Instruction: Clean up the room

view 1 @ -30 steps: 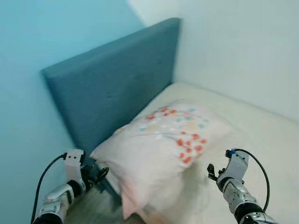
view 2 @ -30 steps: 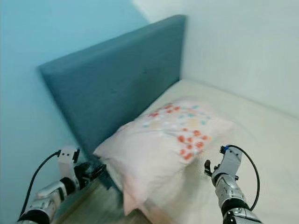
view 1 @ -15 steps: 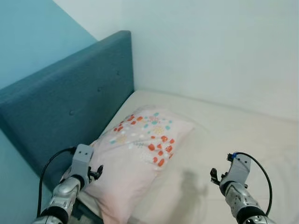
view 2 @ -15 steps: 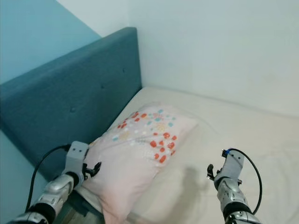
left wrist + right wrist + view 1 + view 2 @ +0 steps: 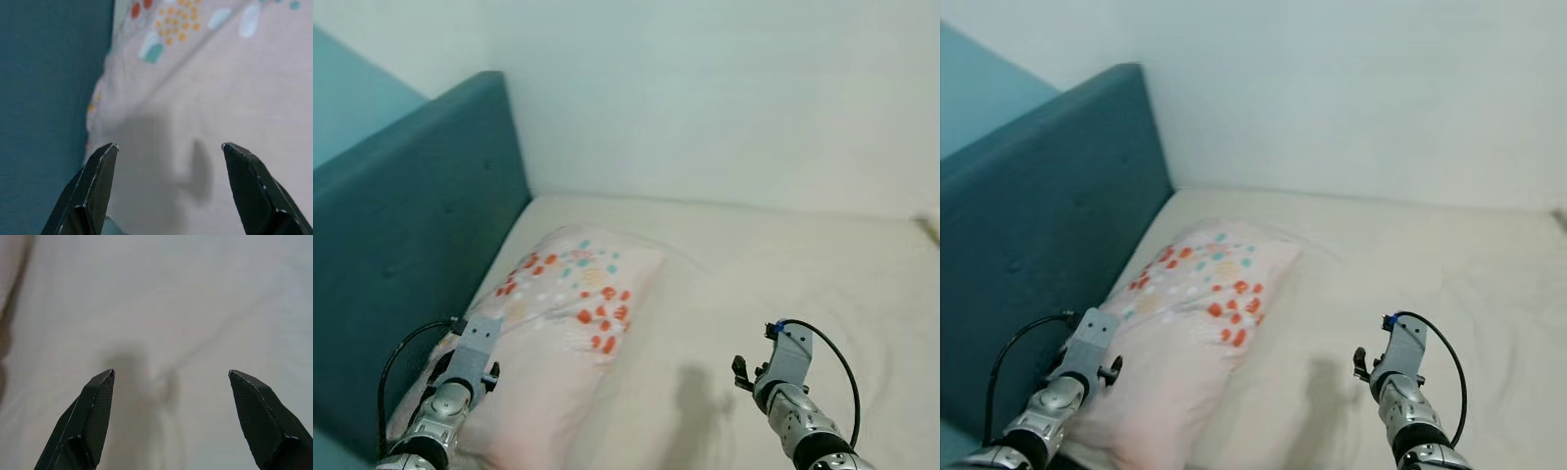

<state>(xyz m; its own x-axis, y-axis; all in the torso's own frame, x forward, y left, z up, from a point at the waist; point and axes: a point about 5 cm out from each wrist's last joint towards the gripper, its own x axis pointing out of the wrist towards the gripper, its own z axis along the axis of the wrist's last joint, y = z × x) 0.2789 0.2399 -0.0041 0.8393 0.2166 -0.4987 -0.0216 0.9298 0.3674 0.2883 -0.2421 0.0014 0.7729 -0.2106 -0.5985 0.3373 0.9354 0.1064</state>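
Camera swung right, left claw [image 5: 166, 149] spread above pillow [image 5: 570, 304]

The pillow [image 5: 558, 323] near end is cut off by the frame's bottom edge

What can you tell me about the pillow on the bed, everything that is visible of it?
The pillow is a soft, pale pink fabric cushion, printed near its far end with red, orange and teal spots. It lies flat on the cream bed sheet, lengthwise beside the teal padded headboard, its long side close against it. The cover looks slightly creased. The left gripper hovers open just over its near plain end, casting a shadow there; I cannot tell whether it touches. The right gripper is open over the sheet.
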